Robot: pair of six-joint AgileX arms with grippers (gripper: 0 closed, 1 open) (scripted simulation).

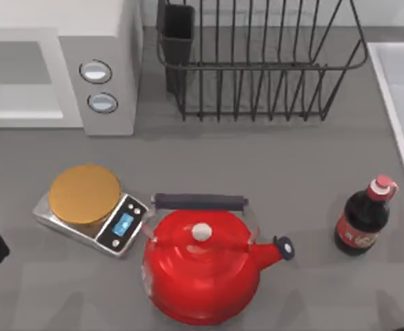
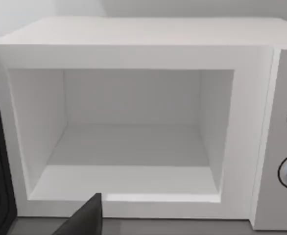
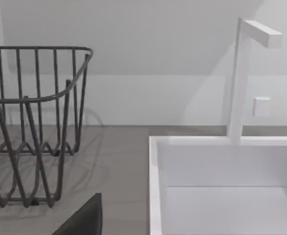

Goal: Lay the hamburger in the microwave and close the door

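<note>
One microwave (image 1: pixel 85 62) with two dials, cavity open facing left gripper (image 2: pixel 87 218), one kettle (image 1: pixel 202 265), one scale (image 1: pixel 92 207), one dish rack (image 1: pixel 257 62), one bottle (image 1: pixel 364 217) with unreadable red label, both claws' spread impossible to tell.

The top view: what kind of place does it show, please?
Probably a kitchen counter, rendered: an open microwave, a wire dish rack, a red kettle, and a sink with a tap.

the microwave (image 2: pixel 133 54) cavity stands open and unobstructed at the worktop's (image 1: pixel 271 158) back left. a bare strip of worktop runs in front of it. nearer, the scale (image 1: pixel 92 209) and red kettle (image 1: pixel 202 265) block the front centre, almost touching. the dish rack (image 1: pixel 257 62) fills the back centre; the bottle (image 1: pixel 364 217) stands apart at the right.
</note>
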